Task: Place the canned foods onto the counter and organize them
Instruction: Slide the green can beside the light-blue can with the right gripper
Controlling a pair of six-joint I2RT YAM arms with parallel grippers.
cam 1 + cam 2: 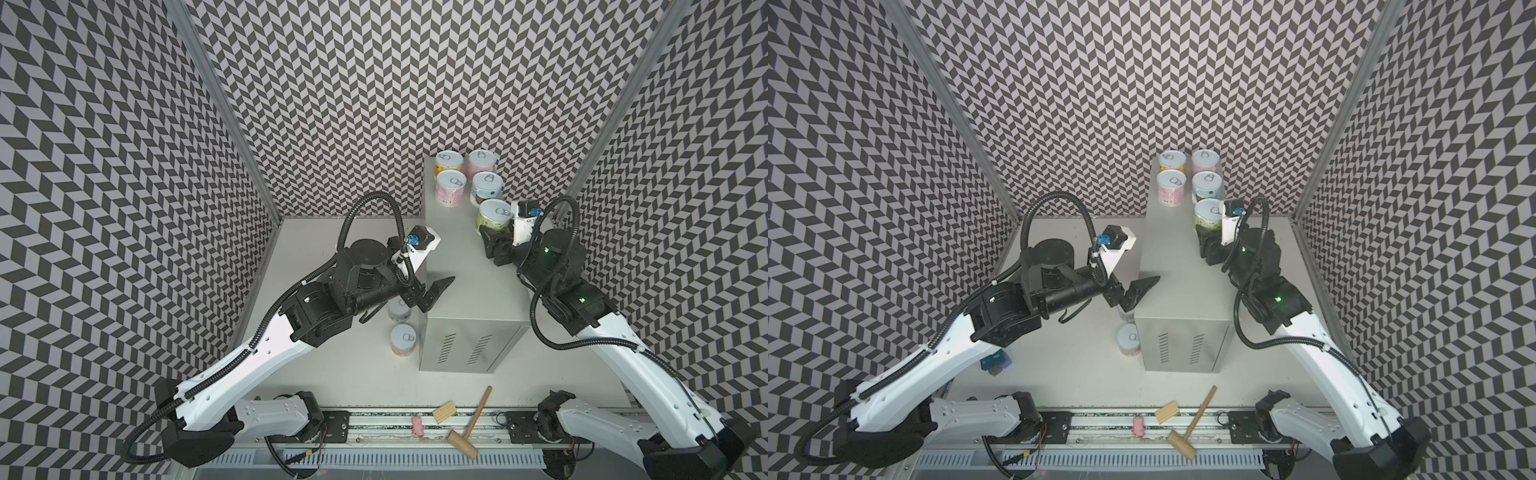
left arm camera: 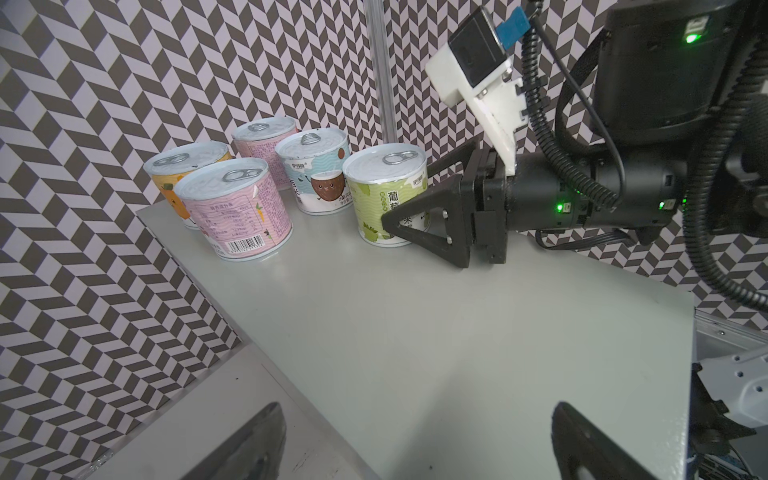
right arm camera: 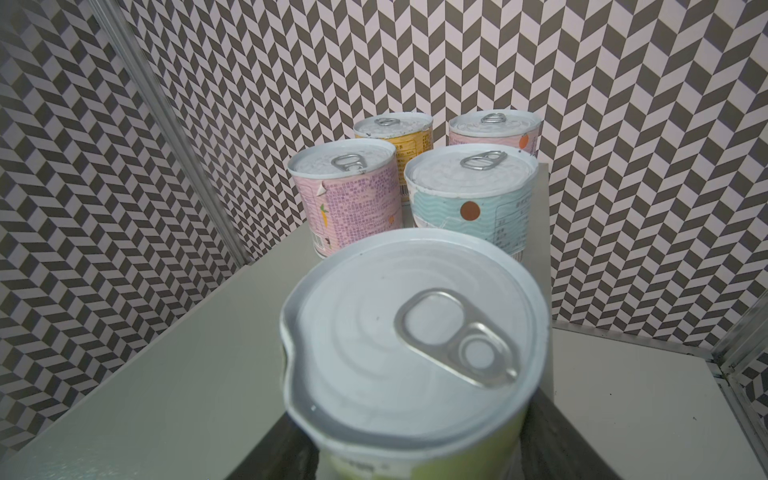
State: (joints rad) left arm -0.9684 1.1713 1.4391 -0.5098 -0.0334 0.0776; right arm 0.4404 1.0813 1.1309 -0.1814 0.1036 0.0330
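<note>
**Green can gripped on the cabinet top, two cans below on the worktop**

The chevron walls (image 1: 374, 83), matte with a black and white printed pattern, close the scene on three sides. Between them lies the worktop (image 1: 332, 374), flat, pale and smooth. On it stands the grey cabinet (image 1: 469, 270), a tall box of painted sheet metal with a smooth flat top and two groups of vent slits on its front.

Both arms have white shells, black joints and ribbed black hoses. The left end effector (image 2: 419, 457) is released. Its two dark wedge-shaped fingers stand wide apart, one above the cabinet top and one above the worktop, and they hold nothing. The right end effector (image 2: 407, 195) is clenched on the green can (image 2: 365, 199). Black triangular fingers press on both sides of its paper label. The can is upright with its base at the cabinet top, near the right edge.

All cans are short cylinders with a silver ringed lid, a pull tab and a pastel label. Four more stand upright in a two-by-two block at the far end of the cabinet top:
- the yellow can (image 1: 449, 163)
- the rear pink can (image 1: 482, 162)
- the front pink can (image 1: 451, 187)
- the light blue can (image 1: 487, 189), just behind the green one

The two others stand on the worktop beside the cabinet's left wall. The near can (image 1: 402, 338) is in plain view. The half-hidden can (image 1: 399, 311) is below the left end effector.

At the front edge lie a wooden mallet (image 1: 469, 424) and a ribbed wooden block (image 1: 444, 412).
</note>
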